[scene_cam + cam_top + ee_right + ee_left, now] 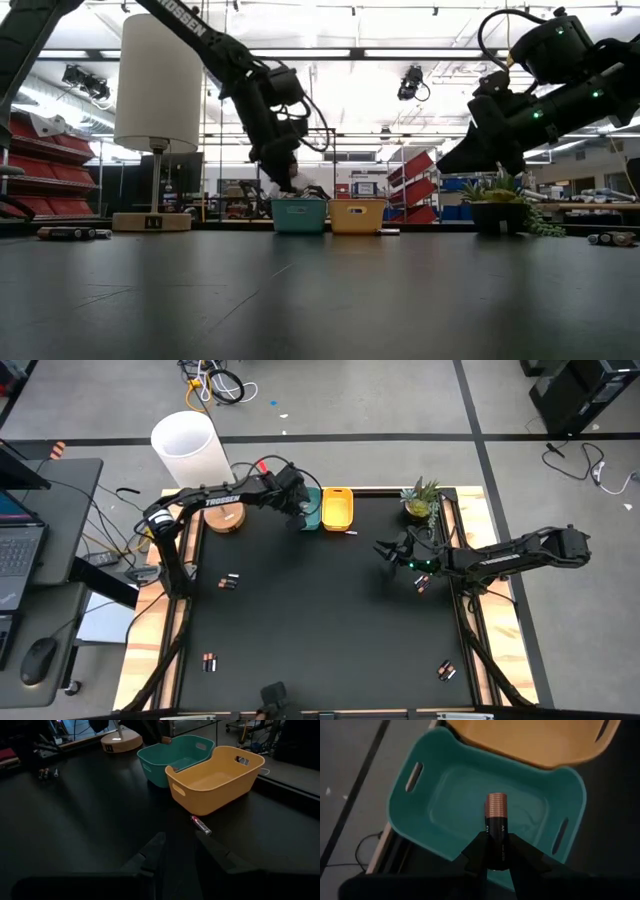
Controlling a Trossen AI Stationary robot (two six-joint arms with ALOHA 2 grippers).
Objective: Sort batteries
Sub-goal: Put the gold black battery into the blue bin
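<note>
Battery [496,827], black with a copper end, is sitting clamped between the left gripper [496,854] fingers over the teal bin [445,795], at twelve o'clock on the table [320,630]. Rigid, smooth, likely slippery; mid-body grips suit it. The right gripper [177,851], at three o'clock, is hovering with fingers slightly apart, empty.

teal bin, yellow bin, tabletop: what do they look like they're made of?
Teal rectangular bin: looks like moulded plastic, smooth satin walls, rounded corners, cut-out handle slots.
Yellow rectangular bin: seemingly the same plastic, one-piece, soft sheen.
Black tabletop: matte dark sheet, faint glare only; material unclear, possibly a mat or laminate.
</note>
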